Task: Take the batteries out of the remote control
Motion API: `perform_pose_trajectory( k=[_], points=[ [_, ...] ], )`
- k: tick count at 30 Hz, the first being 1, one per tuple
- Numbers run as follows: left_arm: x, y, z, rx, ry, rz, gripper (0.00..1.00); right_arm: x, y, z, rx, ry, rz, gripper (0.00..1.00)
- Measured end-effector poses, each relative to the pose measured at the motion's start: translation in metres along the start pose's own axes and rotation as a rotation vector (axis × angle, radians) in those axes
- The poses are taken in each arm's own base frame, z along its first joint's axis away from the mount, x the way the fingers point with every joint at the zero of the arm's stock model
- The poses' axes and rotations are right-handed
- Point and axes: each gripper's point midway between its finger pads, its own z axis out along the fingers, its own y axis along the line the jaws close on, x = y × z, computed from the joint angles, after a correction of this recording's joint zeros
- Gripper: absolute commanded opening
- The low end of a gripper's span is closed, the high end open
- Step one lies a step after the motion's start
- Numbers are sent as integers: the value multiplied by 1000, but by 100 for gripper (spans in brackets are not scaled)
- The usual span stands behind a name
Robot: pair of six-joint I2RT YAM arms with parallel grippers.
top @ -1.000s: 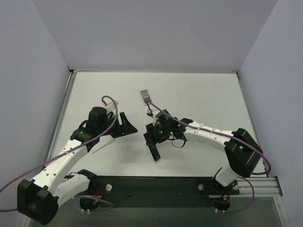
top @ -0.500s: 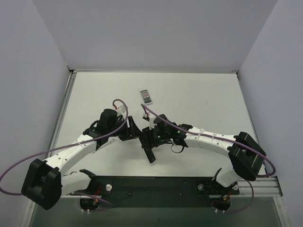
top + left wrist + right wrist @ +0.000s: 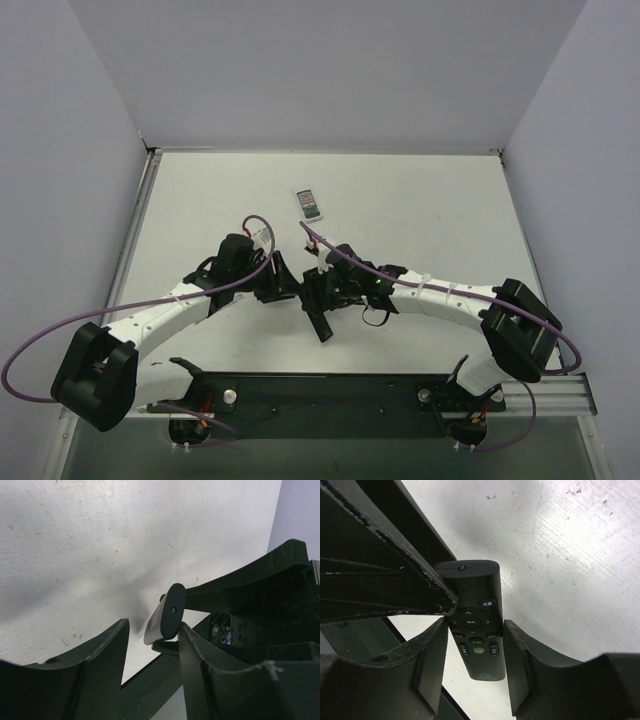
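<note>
Two grippers meet over the middle of the pale grey worktop [image 3: 430,210]. Nearest the arm bases, the slim black plastic bar-shaped remote control [image 3: 321,322] juts toward the near edge and appears raised off the surface. The right gripper [image 3: 475,625] pinches it across its width, one finger on each long edge beside the buttons, with the keypad facing the wrist camera. The left gripper [image 3: 152,627] stands spread, its fingers on either side of the remote control's rounded end: one is just beside it, the other apart.

No batteries show in any view; their recess presumably lies on the face turned away. The remote control is judged a light, rigid, smooth-shelled bar. It should not flex under a firm side pinch, but it could slip or pivot. The best hold is therefore on the long edges, off the keys and clear of the back. The batteries, likely small and prone to rolling, call for a fingertip grip at mid-length.

Farther off, well apart, lies a short white remote [image 3: 309,204] with dark buttons.
</note>
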Motion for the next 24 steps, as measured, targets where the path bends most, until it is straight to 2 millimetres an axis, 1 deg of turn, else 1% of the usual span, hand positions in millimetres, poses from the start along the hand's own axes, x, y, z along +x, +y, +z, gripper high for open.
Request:
perform_pose_trajectory(
  k=[2, 4, 7, 8, 9, 11, 12, 14, 15, 18, 21, 23, 24],
  points=[
    [1, 2, 2, 2, 3, -9, 48, 2, -1, 0, 2, 2, 0, 26],
    [2, 2, 4, 5, 5, -13, 46, 2, -1, 0, 1, 4, 0, 27],
    [2, 0, 6, 15, 8, -11, 40, 2, 2, 1, -14, 4, -3, 28],
    [3, -1, 7, 19, 12, -11, 36, 2, 4, 1, -24, 4, -4, 28],
    [3, -1, 8, 23, 17, -12, 26, 2, 6, 1, -31, 6, -5, 28],
    [5, -1, 10, 30, 30, -18, 12, 4, 6, 2, -34, 10, -7, 29],
    [6, 0, 12, 31, 40, -18, 0, 5, 6, 3, -32, 14, -7, 35],
    [8, 1, 14, 29, 50, -23, 0, 8, 4, 3, -28, 19, -3, 47],
    [9, 1, 15, 29, 56, -30, 0, 9, 3, 3, -25, 23, -2, 56],
    [11, 4, 16, 16, 65, -53, 0, 9, -2, 4, 8, 17, -3, 66],
    [12, 7, 16, -5, 67, -91, 0, 12, -9, 3, 80, 6, -39, 68],
    [13, 7, 16, -14, 66, -122, 0, 16, -7, 0, 124, -2, -89, 68],
    [12, 7, 16, -16, 64, -139, 0, 19, -6, -2, 156, -8, -133, 66]
  ],
)
